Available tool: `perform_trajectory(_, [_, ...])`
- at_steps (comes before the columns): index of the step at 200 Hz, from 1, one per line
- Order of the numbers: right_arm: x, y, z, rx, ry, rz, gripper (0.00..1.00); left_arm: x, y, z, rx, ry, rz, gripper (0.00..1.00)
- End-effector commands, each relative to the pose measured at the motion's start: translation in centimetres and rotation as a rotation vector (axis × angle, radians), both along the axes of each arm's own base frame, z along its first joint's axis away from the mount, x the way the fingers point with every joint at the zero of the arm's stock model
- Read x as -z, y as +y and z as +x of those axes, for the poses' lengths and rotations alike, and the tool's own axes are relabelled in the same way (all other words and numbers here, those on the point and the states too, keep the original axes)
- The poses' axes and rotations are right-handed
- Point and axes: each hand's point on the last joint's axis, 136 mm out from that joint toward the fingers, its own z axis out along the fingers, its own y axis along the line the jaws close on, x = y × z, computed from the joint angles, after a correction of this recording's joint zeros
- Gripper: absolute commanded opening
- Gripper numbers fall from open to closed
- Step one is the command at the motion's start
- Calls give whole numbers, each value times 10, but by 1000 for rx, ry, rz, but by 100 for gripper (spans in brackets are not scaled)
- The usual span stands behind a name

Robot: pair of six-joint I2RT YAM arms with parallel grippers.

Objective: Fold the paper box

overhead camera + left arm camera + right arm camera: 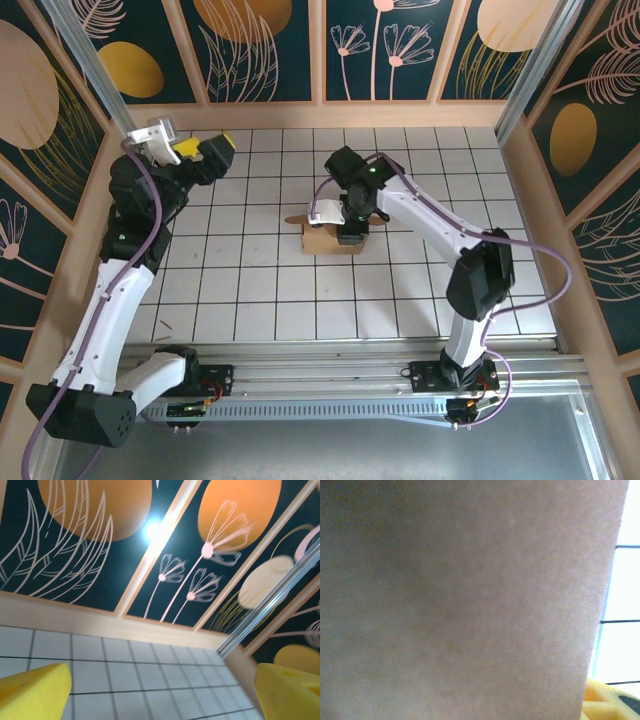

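Right jaws at the box (322, 241), centre; clamped or not, I cannot tell. Left jaws wide apart, far left. I should press each crease squarely, bracing it.

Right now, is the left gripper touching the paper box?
Apart. In the top view the left gripper sits at the far left, and bare tiles separate it from the paper box.

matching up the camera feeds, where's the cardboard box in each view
top external: cardboard box in the middle of the tiles
left wrist: faces the far wall and tiles
right wrist: cardboard box close up, left edge across to a strip of tiles at right
shared landmark: the white gridded tiles
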Motion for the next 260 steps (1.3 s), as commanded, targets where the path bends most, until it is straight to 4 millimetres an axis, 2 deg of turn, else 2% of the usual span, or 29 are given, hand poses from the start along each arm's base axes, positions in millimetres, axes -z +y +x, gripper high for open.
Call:
perform_trajectory(1, [5,-11,-24,-22,164,-46,39,23,-4,-6,31,-17,147,94])
perform_trajectory(32, [27,-8,-1,4,175,-37,45,36,-7,-12,57,-2,129,94])
perform_trajectory(41, [32,-8,8,27,139,-43,45,33,-9,-13,68,-10,116,94])
perform_trajectory(44, [32,-8,9,27,132,-43,46,43,-10,-13,72,11,114,94])
perform_trajectory(51, [33,-7,12,30,108,-39,48,48,-10,-13,73,22,107,94])
perform_trajectory(66, [28,-4,17,27,41,-16,53,54,-12,-11,81,30,83,95])
perform_trajectory(95, [5,8,17,17,-65,87,82,57,-18,-7,109,38,37,96])
perform_trajectory(105, [-4,11,14,22,-72,123,89,58,-19,-5,118,44,27,96])
perform_trajectory(120, [-15,14,10,25,-75,163,93,63,-19,0,111,66,21,96])
perform_trajectory(138, [-28,15,16,50,-119,196,93,73,-21,5,122,98,44,96])
perform_trajectory(147, [-38,17,16,53,-131,225,94,78,-25,6,146,102,68,96])
perform_trajectory(159, [-60,20,19,87,-157,304,96,81,-34,2,208,90,102,97])
perform_trajectory(174, [-102,19,35,231,-201,465,97,81,-48,-4,311,68,142,97])
perform_trajectory(187, [-138,6,52,448,-202,648,96,89,-59,-7,386,82,175,95])
perform_trajectory(188, [-141,6,52,461,-199,663,95,84,-60,-7,389,71,179,95])
perform_trajectory(197, [-161,-19,61,615,-188,791,92,83,-68,-7,420,65,218,94])
perform_trajectory(212, [-157,-51,56,812,-106,926,84,94,-82,-8,455,82,309,93])
perform_trajectory(238, [-115,-88,31,962,67,1018,75,118,-98,-8,502,124,421,92])
perform_trajectory(260, [-86,-98,18,983,147,1017,70,139,-99,-7,532,167,496,92])
